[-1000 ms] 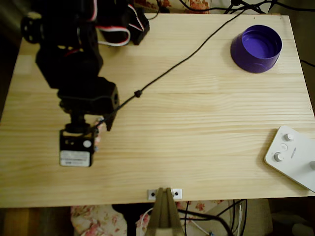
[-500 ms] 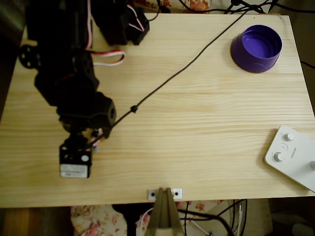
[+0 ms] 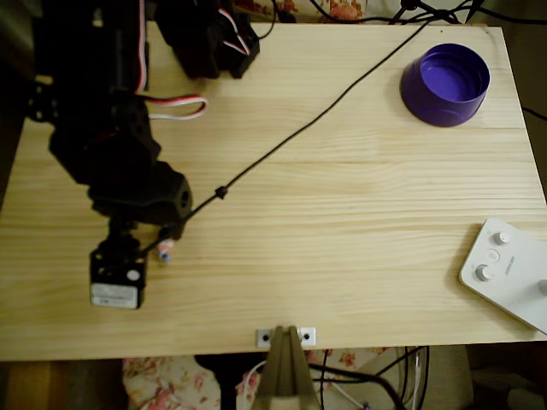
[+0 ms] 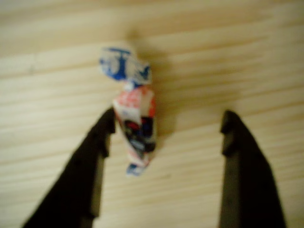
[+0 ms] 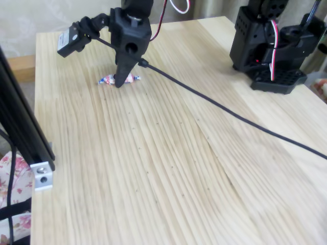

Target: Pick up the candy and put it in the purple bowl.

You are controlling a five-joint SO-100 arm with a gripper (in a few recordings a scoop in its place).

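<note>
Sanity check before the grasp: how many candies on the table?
1. The candy lies on the wood between the open gripper fingers, close to the left one in the wrist view. The arm could hide others.

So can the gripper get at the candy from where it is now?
Probably yes: the gripper is open astride the candy, which lies on the table by the left finger, nothing between them.

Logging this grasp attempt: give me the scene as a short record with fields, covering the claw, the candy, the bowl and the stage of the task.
claw: open, fingers down at the table, one on each side of the sweet
candy: tiny wrapped pinkish-white sweet with red and blue marks, lying on the pale wooden table, close to the left finger in the wrist view
bowl: round deep purple plastic bowl, far table corner, nothing visible inside
stage: sweet not yet gripped
</note>
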